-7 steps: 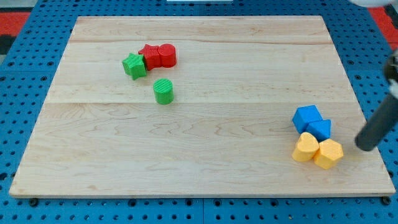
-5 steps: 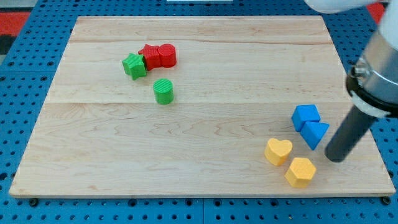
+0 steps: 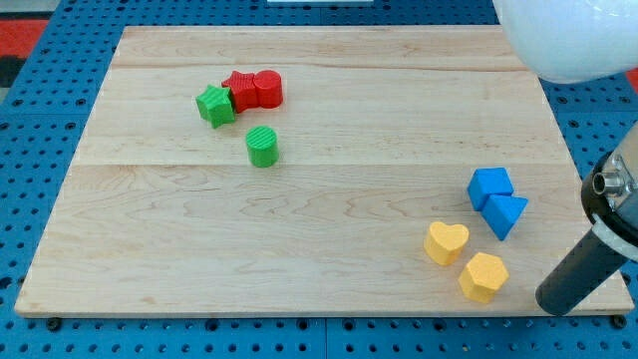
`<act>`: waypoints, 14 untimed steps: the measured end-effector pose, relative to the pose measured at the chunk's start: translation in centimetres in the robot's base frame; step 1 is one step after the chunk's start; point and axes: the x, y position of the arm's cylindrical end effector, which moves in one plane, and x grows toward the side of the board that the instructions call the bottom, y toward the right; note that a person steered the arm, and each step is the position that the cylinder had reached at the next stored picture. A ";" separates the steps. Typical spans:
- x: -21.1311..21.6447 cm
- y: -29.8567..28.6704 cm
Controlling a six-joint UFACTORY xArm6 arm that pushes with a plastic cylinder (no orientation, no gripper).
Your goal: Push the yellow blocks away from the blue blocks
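A yellow heart block [image 3: 446,242] and a yellow hexagon block [image 3: 483,276] lie near the board's bottom right, a small gap between them. Two blue blocks, one cube-like [image 3: 490,186] and one wedge-like [image 3: 506,213], touch each other just up and right of the yellow ones, apart from them. My tip [image 3: 555,301] rests near the board's bottom right edge, to the right of the yellow hexagon and below the blue blocks, touching no block.
A green star [image 3: 214,104] touches two red blocks [image 3: 253,90] at the upper left. A green cylinder [image 3: 262,147] stands below them. The wooden board [image 3: 319,170] lies on a blue pegboard. The arm's white body [image 3: 568,35] fills the top right corner.
The yellow blocks were pushed left and down, off the blue blocks. My tip swept in beside the blue blocks, then drew back down and right to the board's bottom right edge.
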 end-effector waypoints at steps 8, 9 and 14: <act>-8.6 -9.5; -11.4 -7.7; -19.5 -8.2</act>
